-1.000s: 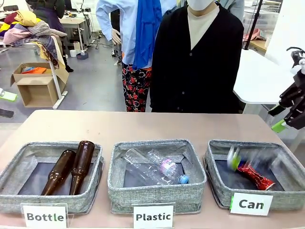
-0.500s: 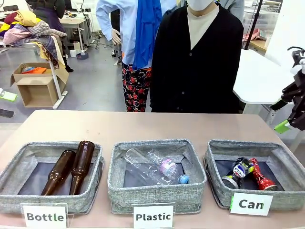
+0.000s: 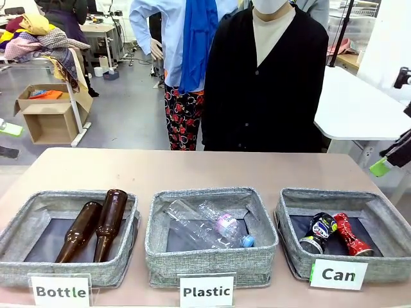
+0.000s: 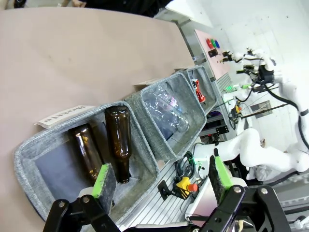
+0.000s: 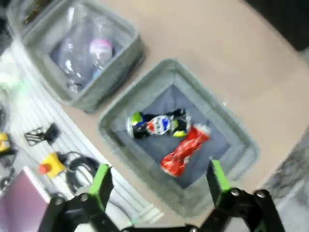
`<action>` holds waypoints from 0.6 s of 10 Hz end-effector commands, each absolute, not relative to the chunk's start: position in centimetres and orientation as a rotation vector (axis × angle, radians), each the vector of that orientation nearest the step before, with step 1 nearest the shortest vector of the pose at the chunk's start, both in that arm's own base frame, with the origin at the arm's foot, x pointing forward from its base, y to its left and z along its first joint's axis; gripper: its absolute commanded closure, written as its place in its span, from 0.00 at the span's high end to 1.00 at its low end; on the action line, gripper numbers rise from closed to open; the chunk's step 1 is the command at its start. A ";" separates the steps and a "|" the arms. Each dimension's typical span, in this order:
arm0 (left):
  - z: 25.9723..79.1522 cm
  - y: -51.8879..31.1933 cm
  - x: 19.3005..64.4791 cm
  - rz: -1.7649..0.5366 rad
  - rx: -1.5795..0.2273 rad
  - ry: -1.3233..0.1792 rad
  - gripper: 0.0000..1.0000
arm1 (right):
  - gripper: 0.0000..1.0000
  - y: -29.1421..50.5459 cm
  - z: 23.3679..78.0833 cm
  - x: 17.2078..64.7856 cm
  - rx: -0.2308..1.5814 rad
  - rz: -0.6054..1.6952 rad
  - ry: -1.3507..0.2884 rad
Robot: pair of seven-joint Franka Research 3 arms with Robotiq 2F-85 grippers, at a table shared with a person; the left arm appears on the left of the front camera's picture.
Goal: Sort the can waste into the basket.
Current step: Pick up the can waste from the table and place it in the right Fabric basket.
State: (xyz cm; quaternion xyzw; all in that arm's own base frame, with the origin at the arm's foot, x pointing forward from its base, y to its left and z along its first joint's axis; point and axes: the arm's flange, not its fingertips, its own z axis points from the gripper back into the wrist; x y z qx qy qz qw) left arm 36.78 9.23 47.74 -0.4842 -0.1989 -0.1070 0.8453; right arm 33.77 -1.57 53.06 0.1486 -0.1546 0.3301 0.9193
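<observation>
Front view gives me both cans in the "Can" basket (image 3: 379, 204): black can (image 3: 319, 231) touching red can (image 3: 349, 235). My right gripper (image 5: 159, 181) hangs above them, released and empty; my left gripper (image 4: 161, 179) is released over the bottle bin (image 4: 145, 145).

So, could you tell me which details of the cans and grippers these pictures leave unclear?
- Black can: print too small in the front view, blurred in the right wrist view.
- Red can: white marks unreadable; a tiny sliver in the left wrist view.
- Right gripper: front view's right edge cuts it off.
- Basket floor: near wall and "Can" card hide part.
</observation>
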 end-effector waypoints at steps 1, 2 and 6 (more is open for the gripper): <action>47.7 9.3 36.6 -0.245 -1.020 -0.428 1.00 | 1.00 -1.6 53.9 35.7 0.597 0.162 -0.163; 47.7 9.3 36.6 -0.245 -1.020 -0.428 1.00 | 1.00 -1.8 53.0 36.7 0.672 0.065 -0.090; 47.7 9.3 36.6 -0.245 -1.020 -0.428 1.00 | 1.00 -1.9 50.2 39.1 1.070 -0.070 -0.068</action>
